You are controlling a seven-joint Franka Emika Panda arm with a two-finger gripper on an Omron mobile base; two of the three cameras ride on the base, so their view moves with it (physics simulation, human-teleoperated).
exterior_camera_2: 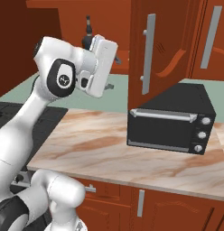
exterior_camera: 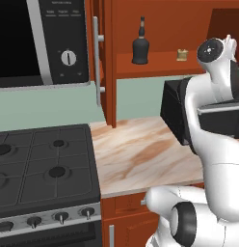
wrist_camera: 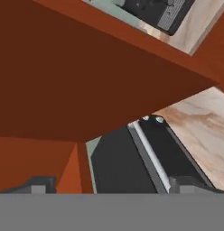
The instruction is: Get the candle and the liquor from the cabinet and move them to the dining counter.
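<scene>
The cabinet (exterior_camera: pixel 155 71) stands open, its door (exterior_camera_2: pixel 177 49) swung out. On its shelf the liquor (exterior_camera: pixel 140 46) stands upright at the left, and the tiny gold candle (exterior_camera: pixel 182 54) sits to the right. My gripper (exterior_camera_2: pixel 113 72) is open and empty, held in front of and slightly below the shelf, apart from both. Behind the hand, the liquor neck (exterior_camera_2: pixel 88 26) pokes up. In the hand view, the fingertips (wrist_camera: pixel 39 185) frame the cabinet's red-brown underside (wrist_camera: pixel 86 72) and the oven below. The dining counter is out of view.
A black toaster oven (exterior_camera_2: pixel 172 122) sits on the marble-look worktop (exterior_camera: pixel 136 154) under the cabinet. A stove (exterior_camera: pixel 44 164) lies to the left, with a microwave (exterior_camera: pixel 42 41) above it. The other cabinet door (exterior_camera: pixel 98 58) sticks out beside the microwave.
</scene>
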